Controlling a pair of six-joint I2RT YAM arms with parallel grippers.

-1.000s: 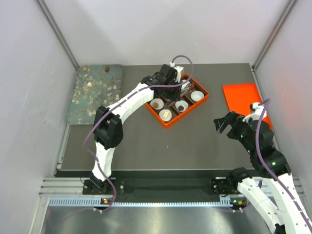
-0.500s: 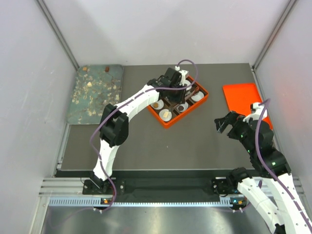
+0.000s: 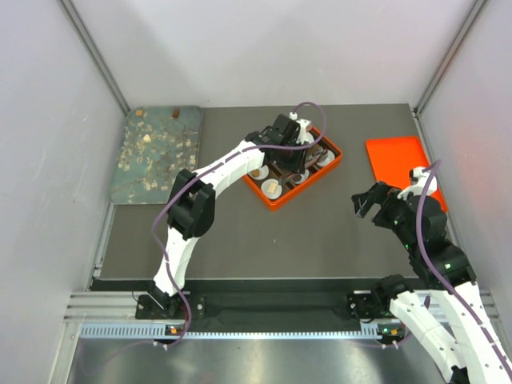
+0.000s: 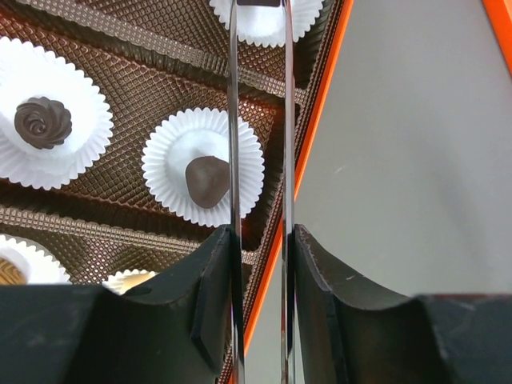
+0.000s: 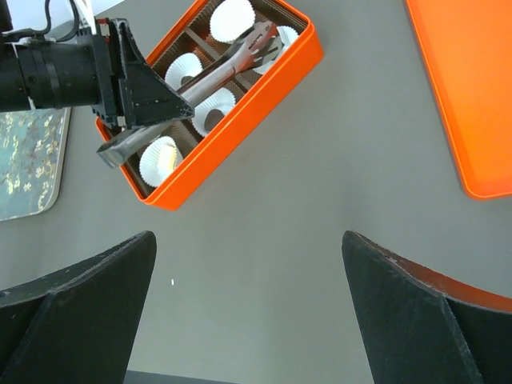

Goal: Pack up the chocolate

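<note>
An orange box [image 3: 276, 204] holds a brown insert with white paper cups. In the left wrist view a dark swirl chocolate [image 4: 42, 122] and a dark lump [image 4: 206, 181] sit in cups, and a tan piece [image 4: 8, 272] shows at the lower left. My left gripper [image 4: 262, 232] is over the box [image 4: 308, 144], shut on thin metal tongs [image 4: 232, 120]. Their two blades run up past the dark lump's cup, and the tips are cut off at the top. My right gripper [image 5: 248, 236] hangs open over bare table, right of the box [image 5: 240, 128].
An orange lid [image 3: 400, 164] lies flat at the right edge, beside my right arm. A patterned tray [image 3: 156, 152] with a few small lumps [image 3: 142, 114] sits at the back left. Walls close in the table on three sides.
My left gripper has moved only a little over the box with the tongs. The right arm has not moved.
</note>
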